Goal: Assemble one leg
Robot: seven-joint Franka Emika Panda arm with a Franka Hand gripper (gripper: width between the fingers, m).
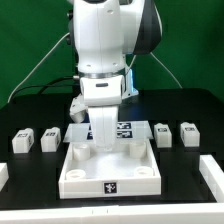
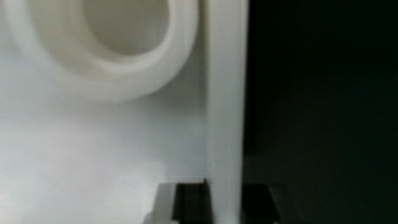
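Note:
Several legs lie on the black table in the exterior view: two at the exterior view's left (image 1: 22, 141) (image 1: 48, 139) and two at its right (image 1: 162, 134) (image 1: 188, 133), each a small white block with a marker. None is held. My gripper (image 1: 104, 140) is down on the far rim of the large white square panel (image 1: 110, 182). In the wrist view the gripper (image 2: 224, 206) has one dark finger (image 2: 189, 206) on each side of the panel's thin wall (image 2: 224, 110), closed against it. A round corner socket (image 2: 107, 45) shows beside the wall.
The marker board (image 1: 124, 127) lies just behind the panel, partly hidden by my arm. White blocks stand at the table's exterior-view left edge (image 1: 3, 176) and right edge (image 1: 211, 171). A green backdrop closes the far side.

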